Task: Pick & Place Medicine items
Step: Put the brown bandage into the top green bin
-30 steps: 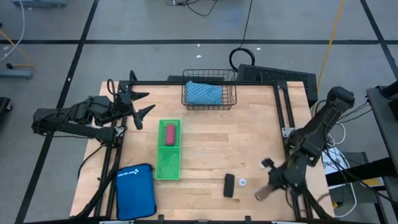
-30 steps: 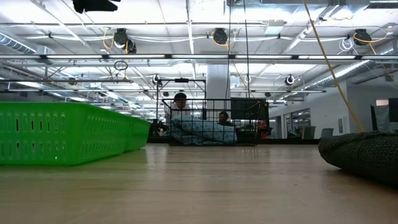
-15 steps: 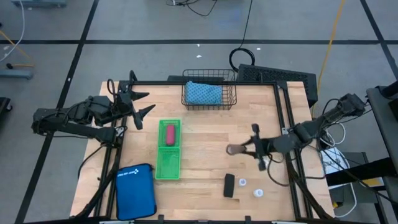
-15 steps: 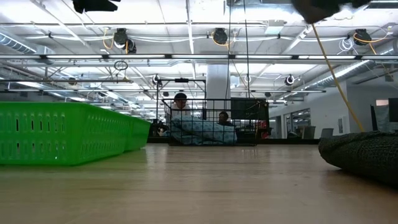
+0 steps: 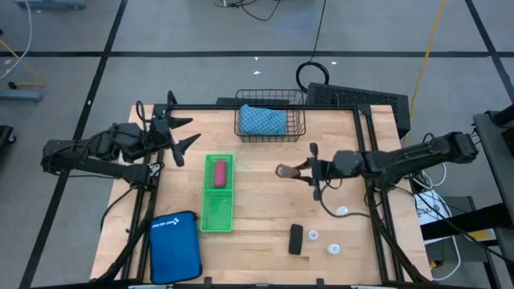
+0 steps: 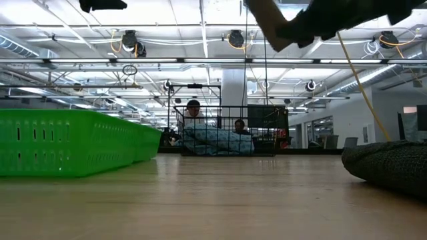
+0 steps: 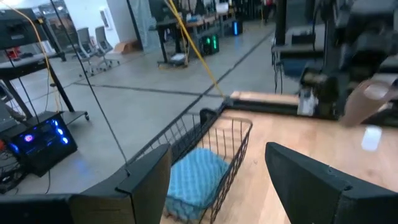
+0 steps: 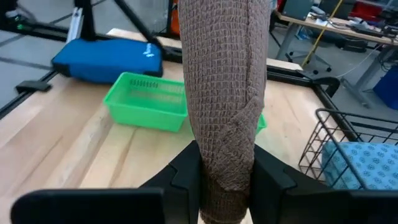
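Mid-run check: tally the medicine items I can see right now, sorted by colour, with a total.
Pink oblong piece, in the green tray: 1
Black oblong piece, on the table: 1
Brown oblong piece, held in the right end effector: 1
White round bottles, on the table: 3
Total: 6

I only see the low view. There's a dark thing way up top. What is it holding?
Observer: That's the right gripper. Its jaws are shut on the brown piece, above the table.
Operator: Is anything in the green tray?
Observer: Yes, the pink piece lies in the compartment nearer the wire basket.
Operator: Where's the other arm?
Observer: The left gripper is open, over the table's left edge.
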Controlling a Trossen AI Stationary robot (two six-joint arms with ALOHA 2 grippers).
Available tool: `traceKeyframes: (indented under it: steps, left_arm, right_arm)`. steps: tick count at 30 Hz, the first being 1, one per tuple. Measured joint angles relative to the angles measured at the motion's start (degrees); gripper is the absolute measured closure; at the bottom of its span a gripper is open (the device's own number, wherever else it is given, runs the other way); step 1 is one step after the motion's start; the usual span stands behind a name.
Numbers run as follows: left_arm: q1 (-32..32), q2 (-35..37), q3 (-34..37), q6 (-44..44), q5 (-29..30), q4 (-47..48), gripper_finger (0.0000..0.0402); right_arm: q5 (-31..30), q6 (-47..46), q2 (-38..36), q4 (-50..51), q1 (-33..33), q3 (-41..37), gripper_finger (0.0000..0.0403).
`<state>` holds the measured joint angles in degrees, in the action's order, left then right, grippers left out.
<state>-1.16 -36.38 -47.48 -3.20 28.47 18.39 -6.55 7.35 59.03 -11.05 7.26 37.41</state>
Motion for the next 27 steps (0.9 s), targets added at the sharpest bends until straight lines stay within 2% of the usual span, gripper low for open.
traceKeyframes:
  steps: [6,10,14,17,23,25,27]
  left_arm:
    - [0.01,0.0,0.0,5.3,-0.01,-7.88,0.0133]
    - [-0.01,0.02,-0.04,9.6,-0.01,-10.45,0.0133]
    - [-0.01,-1.55,-0.04,15.6,-0.03,-8.69,0.0133]
    - [0.1,-5.54,0.74,21.03,0.16,-7.82,0.0133]
    - [2.5,-18.18,1.41,19.83,3.29,-9.62,0.0133]
    - [3.21,-22.19,1.4,23.17,1.09,-10.67,0.0133]
    - [3.38,-26.97,1.3,20.32,-4.82,-14.62,0.0133]
  right_arm:
    - [6.8,0.4,5.29,-5.96,-7.06,0.0,0.032]
    - [6.8,1.2,9.33,-5.49,-9.7,1.12,0.032]
    - [6.82,1.29,13.68,-0.19,-10.73,5.11,0.032]
    - [6.69,2.04,17.64,3.59,-10.72,9.09,0.032]
    - [6.47,2.56,23.99,4.0,-10.17,13.53,0.032]
    - [6.22,2.34,25.28,2.76,-10.15,13.91,0.032]
    - [4.85,1.93,26.28,1.22,-10.17,13.85,0.0321]
